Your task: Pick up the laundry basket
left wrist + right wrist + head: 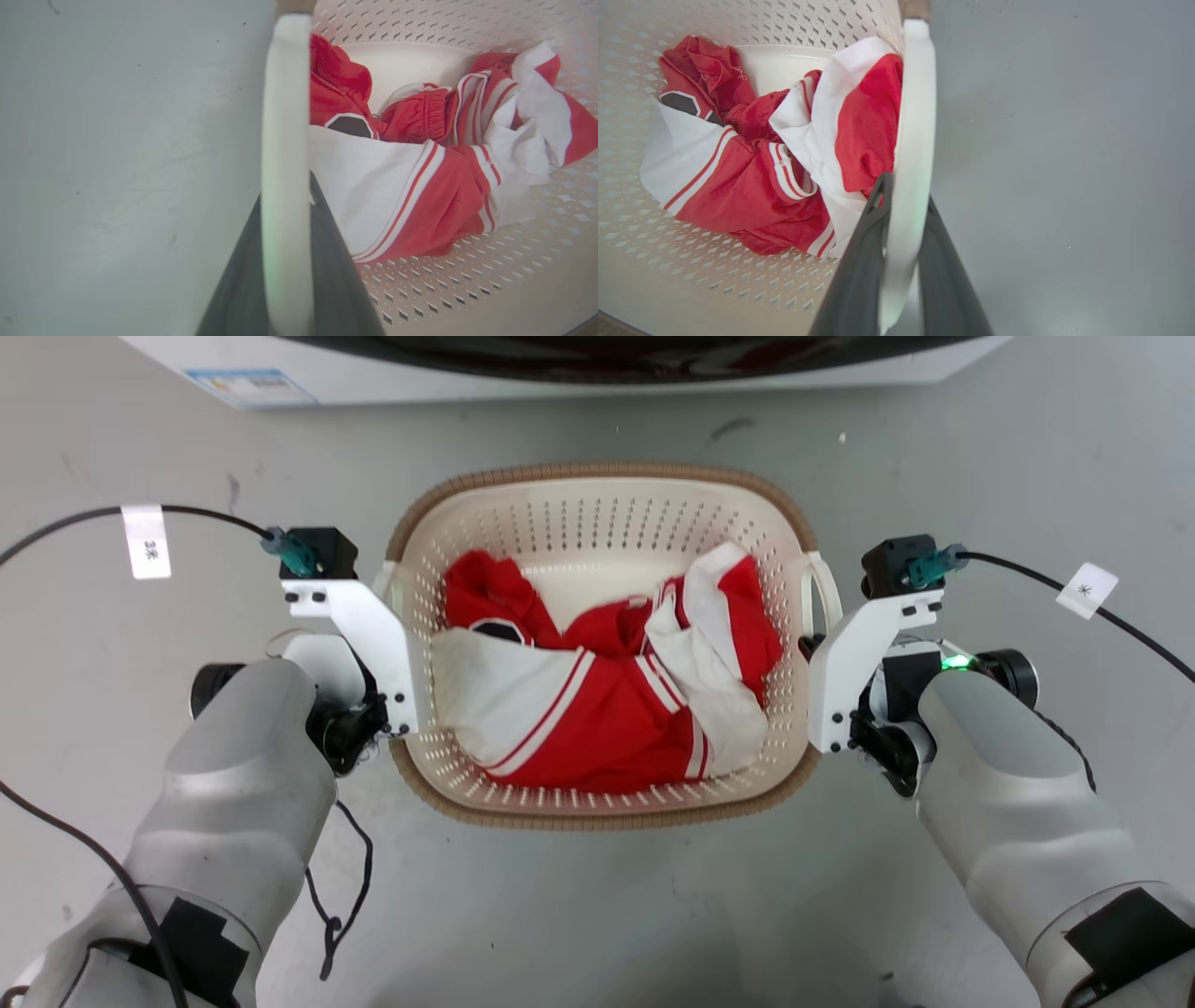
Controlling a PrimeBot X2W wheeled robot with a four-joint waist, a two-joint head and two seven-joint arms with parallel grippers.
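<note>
The cream laundry basket (597,513) with its brown rim is being lifted off the grey floor, straight ahead in the head view. Red and white clothes (607,709) lie in it. My left gripper (394,616) is at the basket's left side. In the left wrist view its dark fingers (336,261) are closed on the white side handle (285,93), beside the perforated wall (467,280). My right gripper (810,649) is at the right side handle (827,588). The right wrist view shows that handle (917,93) clamped between its two fingers (859,280).
The white front of a washing machine (560,383) runs along the top edge of the head view, just beyond the basket. Black cables with paper tags (147,541) trail from both wrists over the floor. Bare grey floor (597,915) lies on all sides of the basket.
</note>
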